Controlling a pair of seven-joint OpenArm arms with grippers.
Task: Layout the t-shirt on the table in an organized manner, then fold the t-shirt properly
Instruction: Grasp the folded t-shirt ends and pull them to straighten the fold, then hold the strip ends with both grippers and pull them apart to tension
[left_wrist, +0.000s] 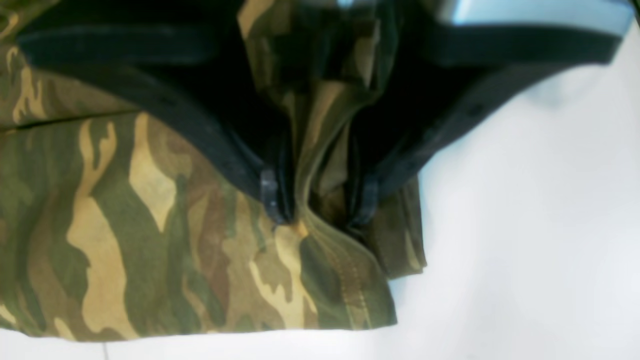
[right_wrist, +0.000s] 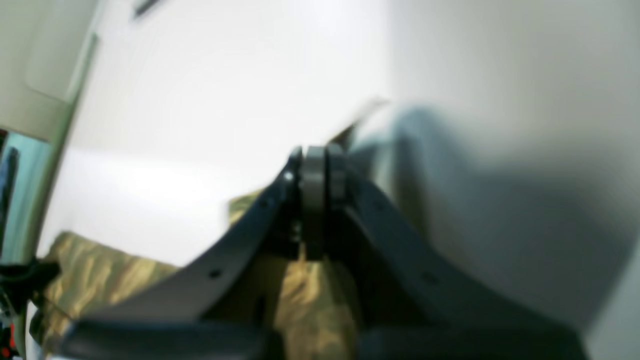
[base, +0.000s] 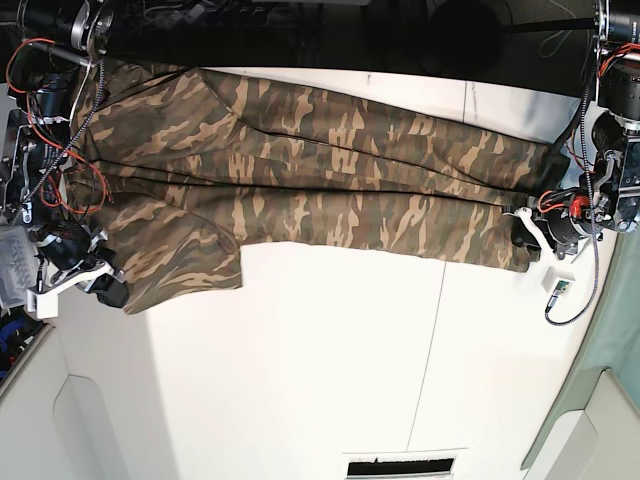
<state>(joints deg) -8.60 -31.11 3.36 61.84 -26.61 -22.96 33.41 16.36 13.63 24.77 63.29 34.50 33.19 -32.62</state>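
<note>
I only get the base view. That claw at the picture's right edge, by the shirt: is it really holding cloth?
Observer: Yes. The left wrist view shows the left gripper with a bunched fold of the t-shirt between its fingertips.
Visitor: Which part of the shirt?
Observer: A stitched hem near a corner, with bare table beside it.
Visitor: And the other claw?
Observer: The right wrist view shows the right gripper shut; it is too blurred to tell whether it holds cloth.
</note>
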